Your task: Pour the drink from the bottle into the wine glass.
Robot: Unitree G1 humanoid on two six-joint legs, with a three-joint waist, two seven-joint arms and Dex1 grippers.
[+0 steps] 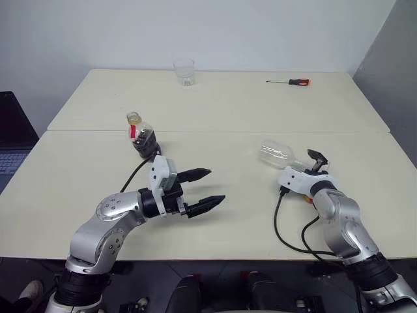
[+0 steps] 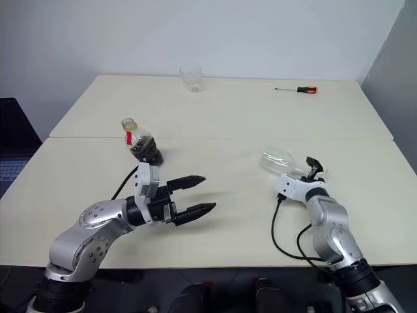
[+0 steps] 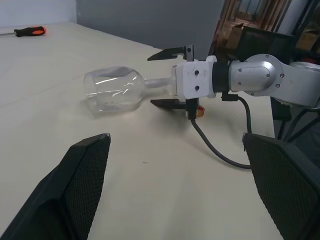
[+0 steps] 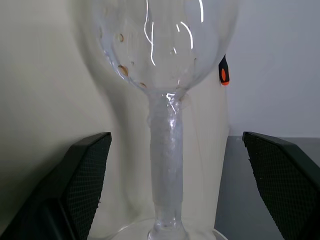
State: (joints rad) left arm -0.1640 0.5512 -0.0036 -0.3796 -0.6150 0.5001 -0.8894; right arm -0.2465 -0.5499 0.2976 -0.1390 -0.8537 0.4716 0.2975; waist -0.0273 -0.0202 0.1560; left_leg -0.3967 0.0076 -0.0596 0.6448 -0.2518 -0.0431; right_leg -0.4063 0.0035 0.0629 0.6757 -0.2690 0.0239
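Two pale cream tables (image 1: 215, 104) stand pushed together against a white wall, with a clear tumbler (image 1: 184, 72) and a red-handled screwdriver (image 1: 290, 81) at the far edge. The wine glass (image 1: 277, 155) lies on its side. The right gripper (image 3: 167, 77) is spread wide either side of its stem, not clamped. The left gripper (image 1: 205, 188) hovers wide open and empty near the bottle (image 1: 141, 135) of dark drink (image 1: 146, 145).

Your left gripper (image 1: 204, 189) is hovering with its jaws spread wide, its arm bending inward and pointing across toward the right. Your right gripper (image 3: 172, 76) is reaching forward, jaws also standing wide apart.
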